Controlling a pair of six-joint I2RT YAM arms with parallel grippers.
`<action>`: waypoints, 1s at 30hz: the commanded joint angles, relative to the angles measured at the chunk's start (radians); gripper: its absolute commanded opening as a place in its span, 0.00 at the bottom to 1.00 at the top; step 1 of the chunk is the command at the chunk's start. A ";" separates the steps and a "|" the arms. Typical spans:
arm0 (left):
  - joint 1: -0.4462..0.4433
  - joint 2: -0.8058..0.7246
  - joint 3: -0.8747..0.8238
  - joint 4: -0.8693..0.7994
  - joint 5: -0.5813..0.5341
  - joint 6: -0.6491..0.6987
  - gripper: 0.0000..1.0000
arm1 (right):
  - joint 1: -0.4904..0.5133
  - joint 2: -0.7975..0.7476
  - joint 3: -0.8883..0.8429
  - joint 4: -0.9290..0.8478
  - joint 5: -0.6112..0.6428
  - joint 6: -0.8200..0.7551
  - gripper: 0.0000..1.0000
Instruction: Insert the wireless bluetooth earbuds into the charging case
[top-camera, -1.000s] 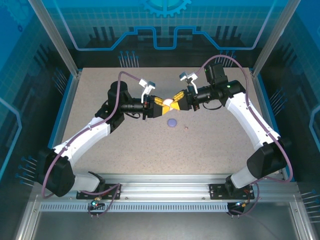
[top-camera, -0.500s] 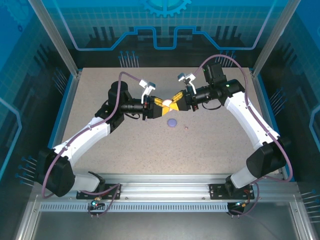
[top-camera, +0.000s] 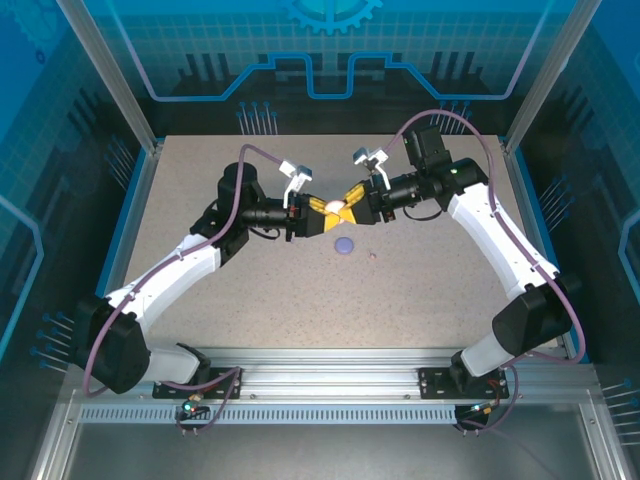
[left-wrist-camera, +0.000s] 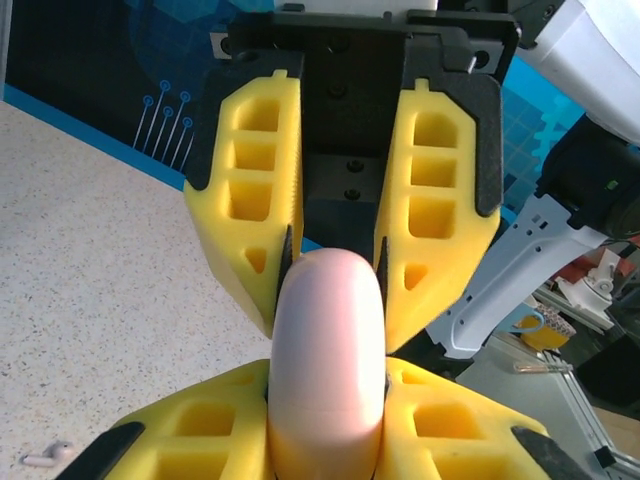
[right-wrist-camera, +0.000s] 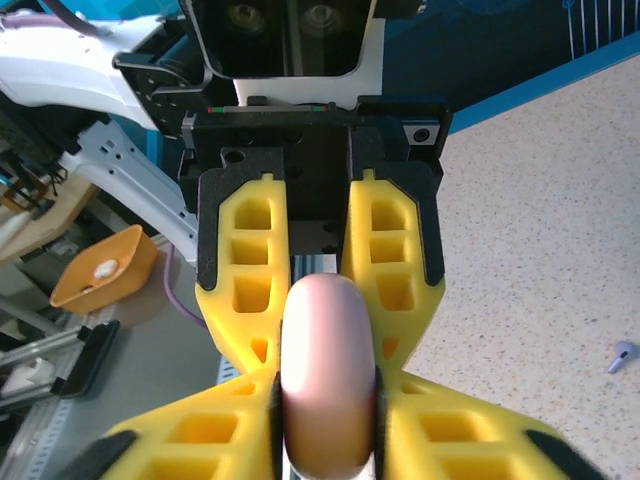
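Barely shifted: right gripper, fingers flanking pale pink rounded plastic charging case, grip uncertain. Left gripper clamped on same case, just beyond lilac round case; tiny earbud right of latter.

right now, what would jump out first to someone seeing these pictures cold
The two yellow-fingered arms meet nose to nose above mid-table: the left pincer is clamped on a pale pink case, whose other end sits between the fingers of the right pincer. Just nearer the arm bases, a round lilac case lies on the speckled table. A tiny pale pink earbud lies loose on the table too.
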 joint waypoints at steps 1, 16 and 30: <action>-0.008 0.013 0.002 0.005 -0.071 0.088 0.11 | 0.029 -0.055 0.008 0.008 0.019 0.008 0.39; -0.034 0.059 -0.010 0.060 0.010 0.304 0.01 | 0.051 -0.095 0.050 -0.126 0.190 -0.093 0.51; -0.034 0.019 -0.053 0.129 0.028 0.281 0.02 | 0.067 -0.044 0.074 -0.151 0.268 -0.104 0.51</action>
